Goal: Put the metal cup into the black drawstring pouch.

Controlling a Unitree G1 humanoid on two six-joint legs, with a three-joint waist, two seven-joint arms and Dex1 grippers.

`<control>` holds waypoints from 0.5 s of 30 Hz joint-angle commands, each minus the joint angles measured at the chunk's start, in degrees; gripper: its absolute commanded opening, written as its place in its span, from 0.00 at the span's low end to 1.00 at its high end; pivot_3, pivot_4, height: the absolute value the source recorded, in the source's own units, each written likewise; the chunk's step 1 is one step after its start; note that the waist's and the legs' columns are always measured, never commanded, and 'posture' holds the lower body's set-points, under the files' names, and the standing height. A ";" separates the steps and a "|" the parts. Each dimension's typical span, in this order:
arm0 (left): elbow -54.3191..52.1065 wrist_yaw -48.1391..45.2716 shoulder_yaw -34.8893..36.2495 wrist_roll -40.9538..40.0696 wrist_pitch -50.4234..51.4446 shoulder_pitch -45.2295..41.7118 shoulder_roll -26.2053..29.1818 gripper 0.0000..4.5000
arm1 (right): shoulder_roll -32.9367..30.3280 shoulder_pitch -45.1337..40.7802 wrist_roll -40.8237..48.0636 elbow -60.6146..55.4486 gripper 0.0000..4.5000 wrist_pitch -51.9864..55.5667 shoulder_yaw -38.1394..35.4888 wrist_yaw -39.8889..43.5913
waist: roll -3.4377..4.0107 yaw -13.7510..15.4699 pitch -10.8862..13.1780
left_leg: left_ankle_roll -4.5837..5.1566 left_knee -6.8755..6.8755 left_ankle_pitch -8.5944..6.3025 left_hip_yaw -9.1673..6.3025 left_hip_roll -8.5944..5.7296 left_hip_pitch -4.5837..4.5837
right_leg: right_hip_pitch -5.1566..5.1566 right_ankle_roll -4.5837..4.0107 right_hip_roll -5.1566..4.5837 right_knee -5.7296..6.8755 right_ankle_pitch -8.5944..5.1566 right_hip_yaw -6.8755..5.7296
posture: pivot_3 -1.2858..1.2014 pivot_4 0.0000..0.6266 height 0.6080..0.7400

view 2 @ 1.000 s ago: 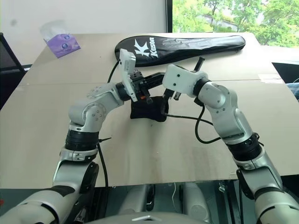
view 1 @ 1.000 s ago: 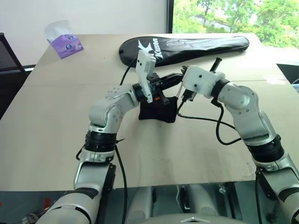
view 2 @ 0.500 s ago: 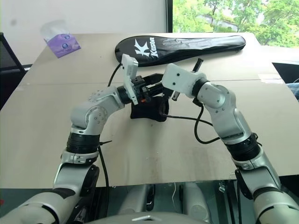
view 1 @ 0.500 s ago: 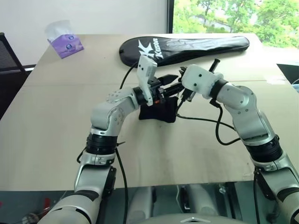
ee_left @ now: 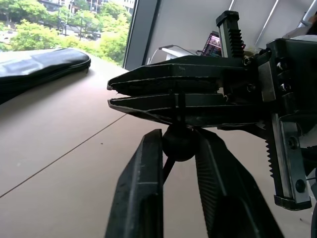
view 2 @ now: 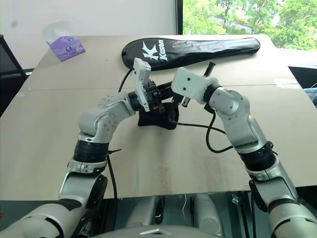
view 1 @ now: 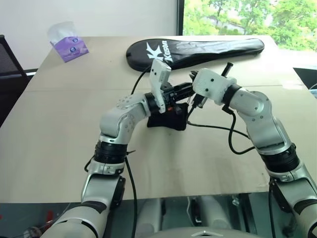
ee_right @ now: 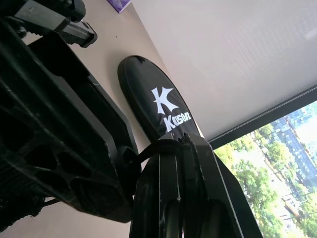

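With the pouch (view 1: pixel 167 118) on the table (view 1: pixel 59 129), the right gripper (ee_right: pixel 181 144), fingers together, pinches its drawcord (ee_right: pixel 156 146) while the left gripper (ee_left: pixel 179 144) clamps the cord bead (ee_left: pixel 178 143), apparently drawing it shut.

A tan table (view 2: pixel 49 148) is seen from above, with a seam running across it. Near its middle the pouch (view 2: pixel 157 119) is resting on the surface, beneath the two grippers. The left gripper (view 2: pixel 163 92) and the right gripper (view 2: pixel 172 101) are brought together directly over the pouch's top, their fingers meeting there; what exactly is pinched cannot be made out. A black cable (view 2: pixel 210 139) is looped from the right arm across the table. Behind the grippers a racket cover (view 2: pixel 193 48) with white lettering is laid flat. A purple tissue pack (view 2: pixel 65 45) is placed at the far left corner.
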 commanded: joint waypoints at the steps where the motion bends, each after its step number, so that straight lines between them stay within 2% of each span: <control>1: -0.50 -0.77 0.18 0.17 -1.44 -1.52 0.10 0.05 | 0.01 -0.59 0.02 -2.23 0.00 -0.62 -1.36 -0.26 | 0.00 0.00 0.00 | 0.00 0.00 0.00 0.00 0.00 0.00 | 0.00 0.00 0.00 0.00 0.00 0.00 | 0.52 0.24 1.00; 4: -0.15 -0.69 -0.18 1.05 -1.36 -1.26 0.51 0.05 | -0.40 -0.57 0.28 -1.55 0.00 -0.79 -2.24 -0.48 | 0.00 0.00 0.00 | 0.00 0.00 0.00 0.00 0.00 0.00 | 0.00 0.00 0.00 0.00 0.00 0.00 | 0.52 0.24 1.00; 7: -0.47 -0.73 -1.54 3.02 -0.43 0.36 2.40 0.05 | 0.08 -0.32 3.61 1.86 0.00 0.58 -8.47 -3.14 | 0.00 0.02 0.00 | 0.00 0.00 0.00 0.00 0.00 0.00 | 0.00 0.00 0.01 0.00 0.00 -0.01 | 0.52 0.24 1.00; 11: -3.23 0.19 -2.79 5.01 2.25 5.92 6.65 0.05 | -3.30 1.06 6.98 15.09 0.00 -1.19 -18.21 -7.36 | 0.00 0.10 0.00 | 0.01 0.00 0.00 0.01 -0.01 0.00 | 0.03 0.00 0.01 -0.01 0.00 0.00 | 0.52 0.24 1.00; 15: -7.06 2.48 -2.68 6.42 4.78 13.27 10.64 0.05 | -8.59 1.66 8.73 28.64 0.00 -7.17 -21.68 -8.82 | 0.01 0.14 0.02 | 0.02 -0.03 -0.01 0.01 -0.01 0.00 | 0.03 -0.01 -0.10 -0.05 0.00 0.09 | 0.52 0.24 1.00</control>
